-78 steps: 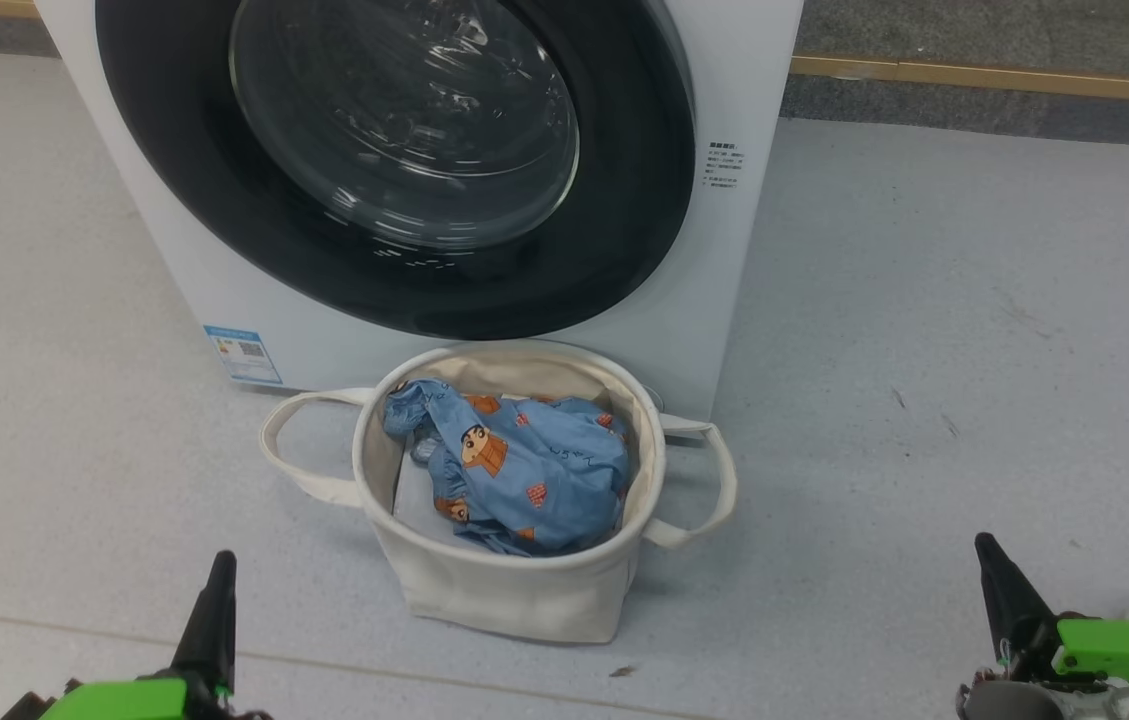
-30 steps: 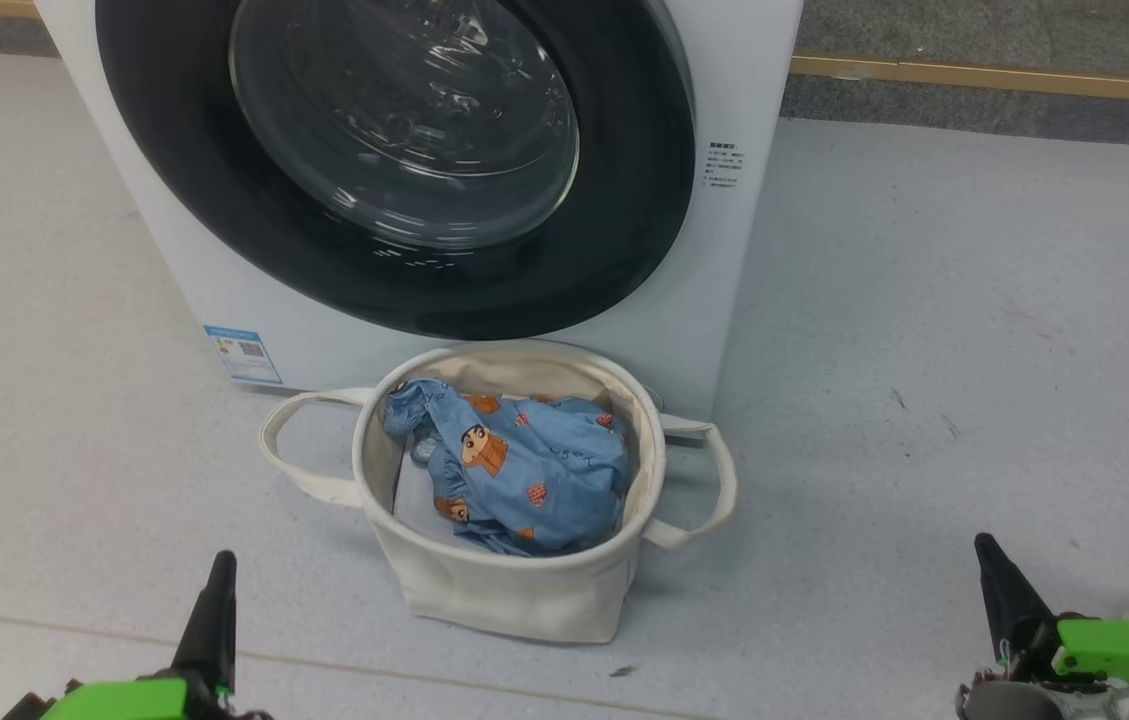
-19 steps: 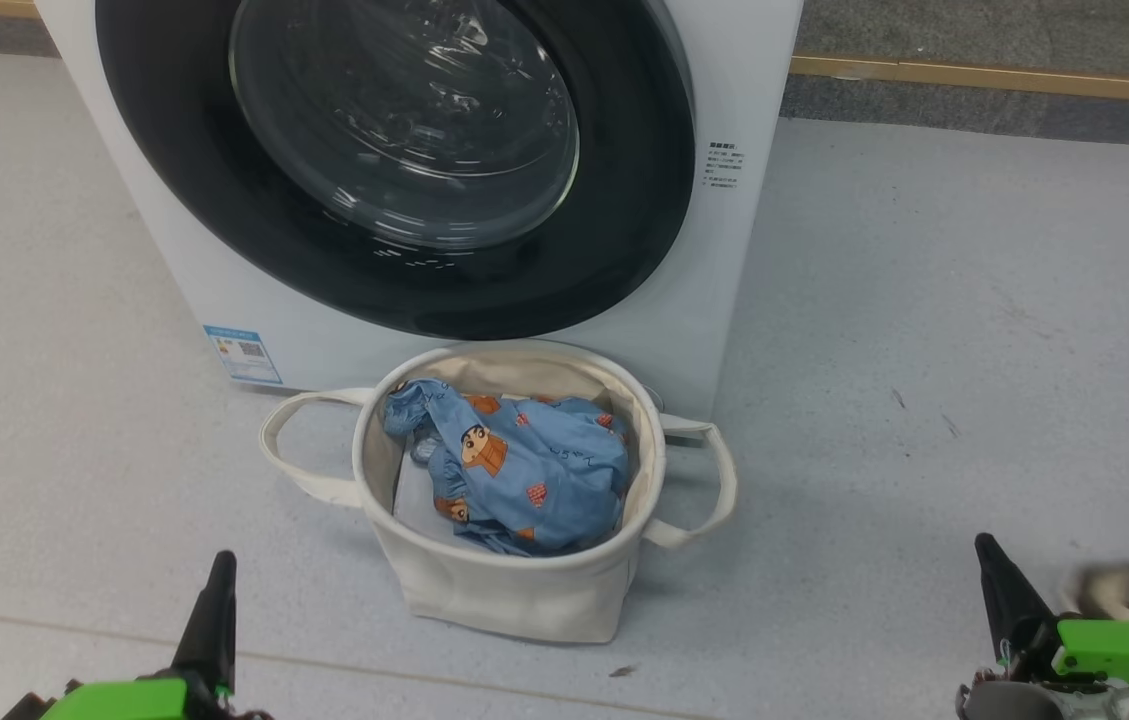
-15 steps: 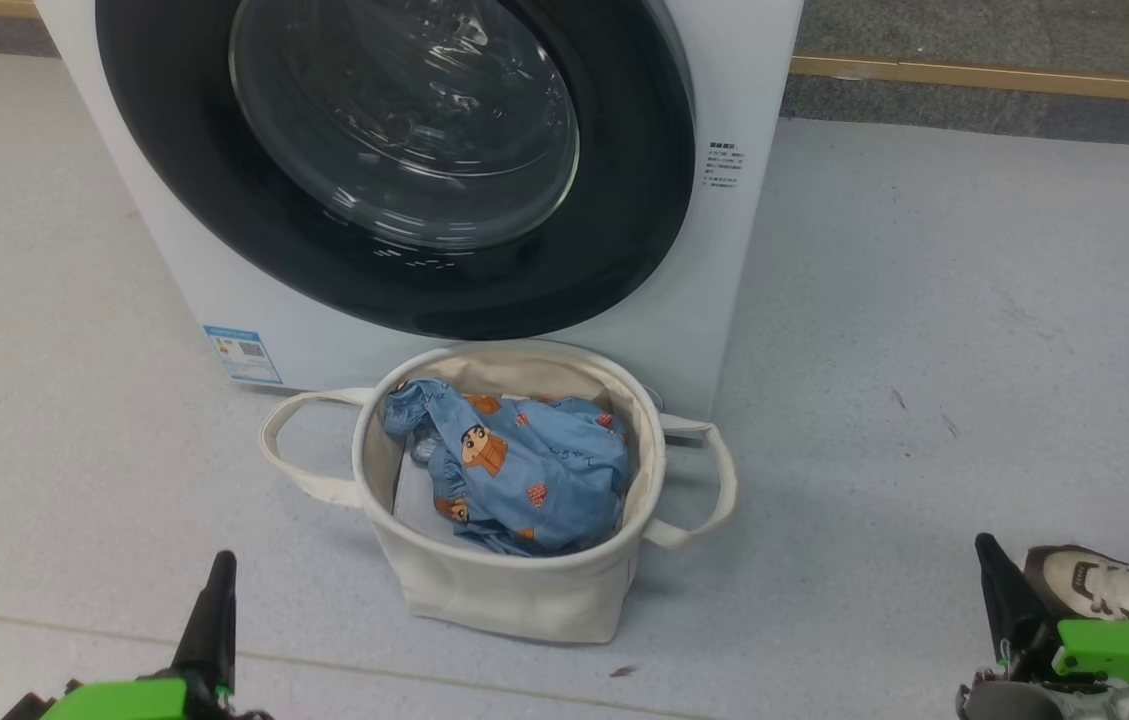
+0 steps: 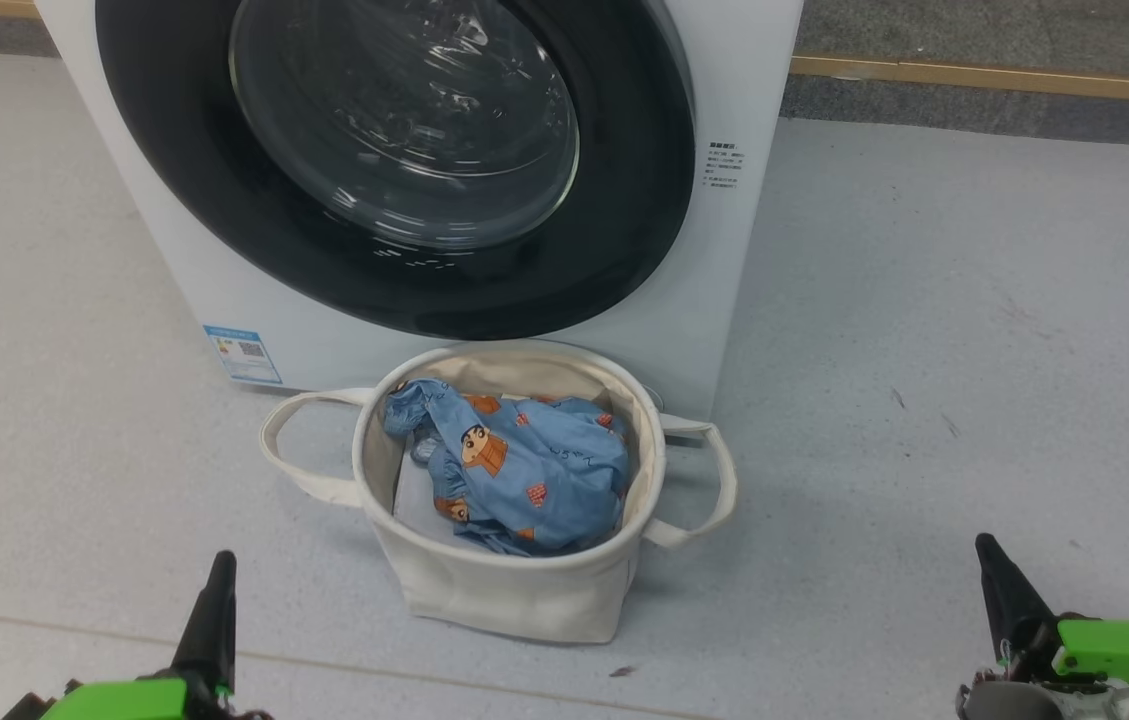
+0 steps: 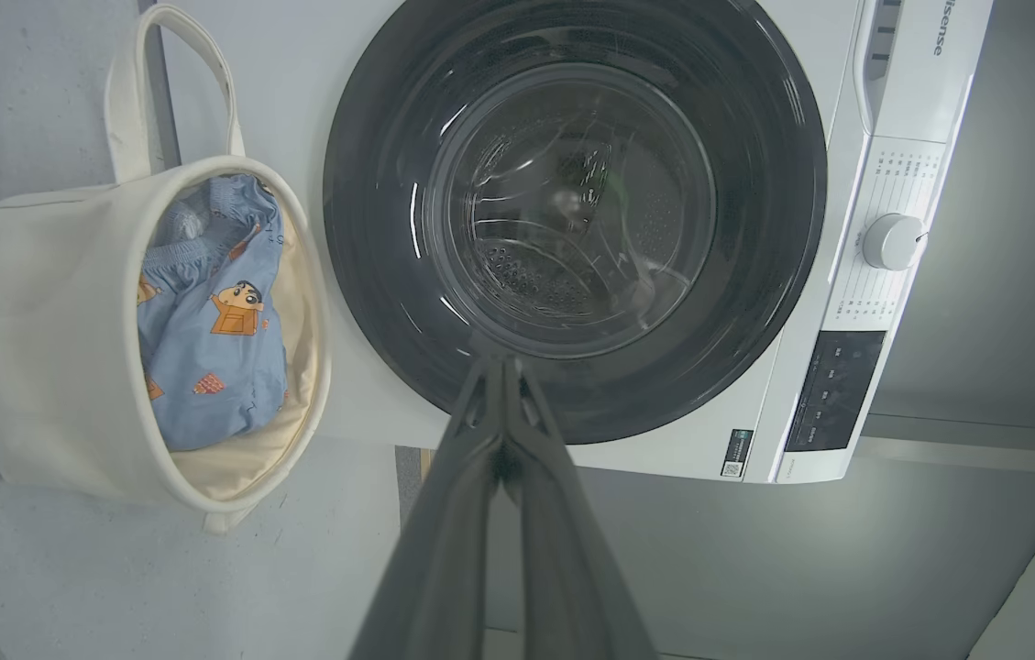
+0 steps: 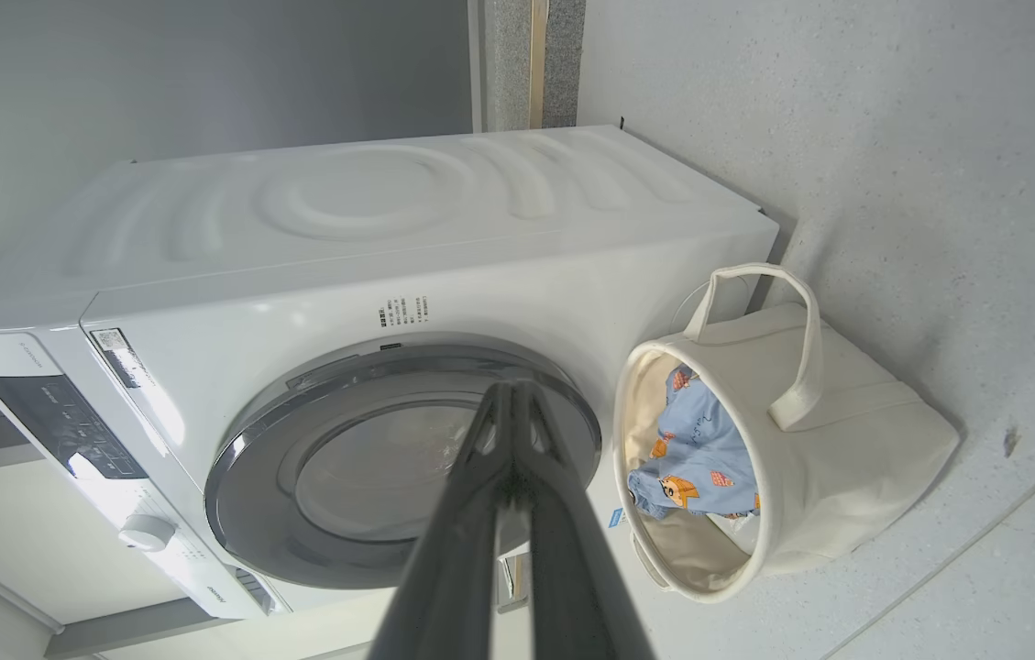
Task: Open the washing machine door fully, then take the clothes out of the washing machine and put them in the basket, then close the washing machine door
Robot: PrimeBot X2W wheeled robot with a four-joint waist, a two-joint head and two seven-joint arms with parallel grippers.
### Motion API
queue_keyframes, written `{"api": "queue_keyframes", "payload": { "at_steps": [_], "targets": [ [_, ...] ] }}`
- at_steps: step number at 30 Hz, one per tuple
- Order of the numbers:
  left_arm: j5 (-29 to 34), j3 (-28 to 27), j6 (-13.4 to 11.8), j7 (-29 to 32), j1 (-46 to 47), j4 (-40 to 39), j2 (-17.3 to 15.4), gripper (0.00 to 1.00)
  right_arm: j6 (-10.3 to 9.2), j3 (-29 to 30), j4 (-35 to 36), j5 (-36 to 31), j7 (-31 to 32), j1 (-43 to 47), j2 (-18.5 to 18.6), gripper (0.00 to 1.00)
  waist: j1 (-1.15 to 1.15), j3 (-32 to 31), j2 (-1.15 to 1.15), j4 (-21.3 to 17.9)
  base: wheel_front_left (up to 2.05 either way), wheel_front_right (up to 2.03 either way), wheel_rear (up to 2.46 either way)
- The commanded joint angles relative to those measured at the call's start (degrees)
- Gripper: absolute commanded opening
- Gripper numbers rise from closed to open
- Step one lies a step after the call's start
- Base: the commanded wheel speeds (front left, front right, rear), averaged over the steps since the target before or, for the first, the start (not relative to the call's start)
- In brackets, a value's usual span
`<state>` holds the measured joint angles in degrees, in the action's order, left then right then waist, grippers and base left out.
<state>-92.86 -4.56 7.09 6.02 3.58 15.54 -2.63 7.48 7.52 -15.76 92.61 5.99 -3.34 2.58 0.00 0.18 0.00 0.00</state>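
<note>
**Foot clear of the right gripper; work appears complete**

Change noted: half a second ago a person's shoe stood on the floor (image 5: 924, 350) just beside the right gripper (image 5: 990, 560), at the lower right of the head view. It has since gone, and that patch of floor is bare. Nothing else has moved over the last few seconds. Washer, basket, garment and both arms sit exactly as they did.

Current condition:
- The door (image 5: 404, 120) lies flush against the washer (image 5: 739, 250), shut. Through the glass in the left wrist view the drum shows bare perforated metal, with no cloth that I can make out.
- The clothes (image 5: 514, 470) lie bunched inside the basket (image 5: 514, 600), below its rim, with nothing hanging over the edge.
- The basket stands upright on the floor, right in front of the washer and under the door.
- The left gripper (image 5: 220, 575) and the right gripper are low and well back from the basket. Each wrist view shows its two fingers pressed together on nothing.

Assessment: all three parts of the task look done. With the foot away, the space near the right arm carries no risk of contact. I judge that no further handling is called for, beyond confirming that the latch has caught, which the views do not settle.
</note>
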Motion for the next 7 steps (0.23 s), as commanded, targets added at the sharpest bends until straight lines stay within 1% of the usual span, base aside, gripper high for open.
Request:
{"api": "queue_keyframes", "payload": {
  "at_steps": [1, 7],
  "targets": [
    [0.7, -1.9, 0.4, 0.5, 2.6, -1.5, -0.3, 0.00, 0.01, -1.1, 1.7, -0.4, 0.4, -2.8, 0.4, 0.00, 0.00, 0.0, 0.00, 0.0, 0.00, 0.00, 0.00],
    [0.7, -1.9, 0.4, 0.5, 2.6, -1.5, -0.3, 0.00, 0.01, -1.1, 1.7, -0.4, 0.4, -2.8, 0.4, 0.00, 0.00, 0.0, 0.00, 0.0, 0.00, 0.00, 0.00]
  ]
}}
